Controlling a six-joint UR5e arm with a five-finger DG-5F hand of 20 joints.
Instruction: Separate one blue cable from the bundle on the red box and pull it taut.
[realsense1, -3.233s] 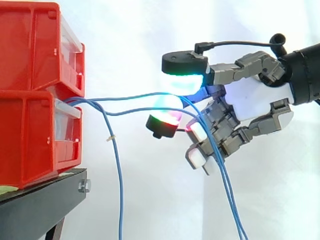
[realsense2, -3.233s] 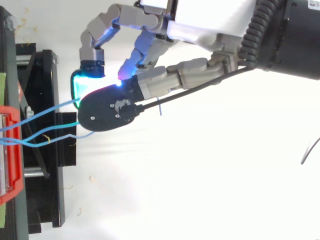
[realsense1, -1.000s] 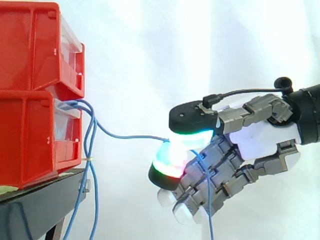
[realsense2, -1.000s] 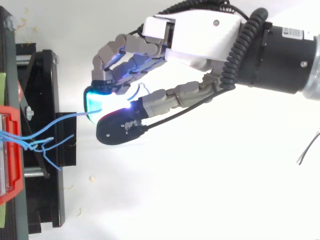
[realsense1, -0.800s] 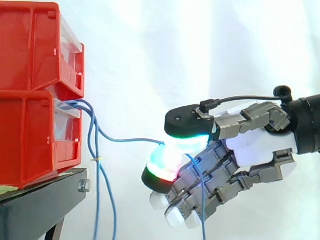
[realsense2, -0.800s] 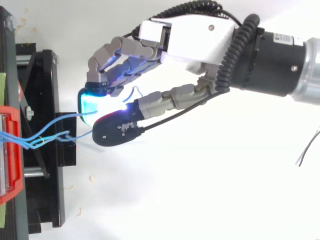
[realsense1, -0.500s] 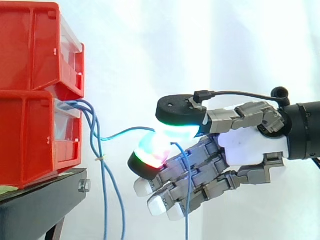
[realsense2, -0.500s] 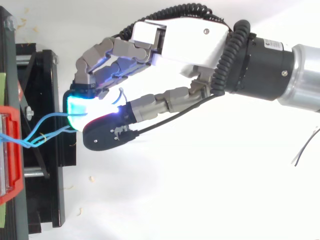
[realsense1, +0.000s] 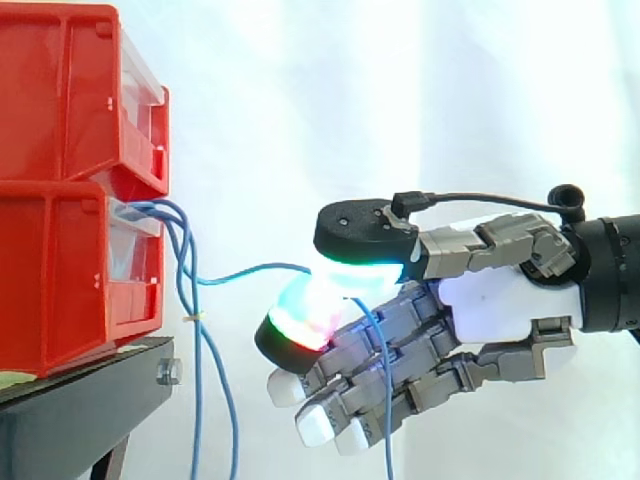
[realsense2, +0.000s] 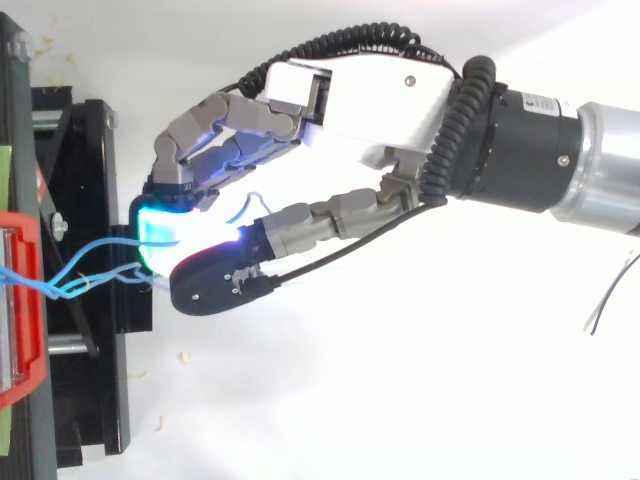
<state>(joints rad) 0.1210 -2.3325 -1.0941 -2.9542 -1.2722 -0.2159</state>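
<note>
**Q:** What is the condition of the hand (realsense1: 500, 300)?

**A:** Clamped. The thumb pad and a fingertip pinch one blue cable (realsense1: 250, 269). The glow of the pads masks the exact contact point in the side view. In the top view the dark back of the thumb covers it.

**Q:** Where is the cable?

**A:** It runs from the front of the lower red bin (realsense1: 60, 290) to the pinch in a shallow curve, not a straight line. Past the fingers it drops and is cut off at the bottom edge. The rest of the bundle (realsense1: 194, 330) hangs beside the black stand (realsense1: 80, 410), with its ends cut off too.
</note>
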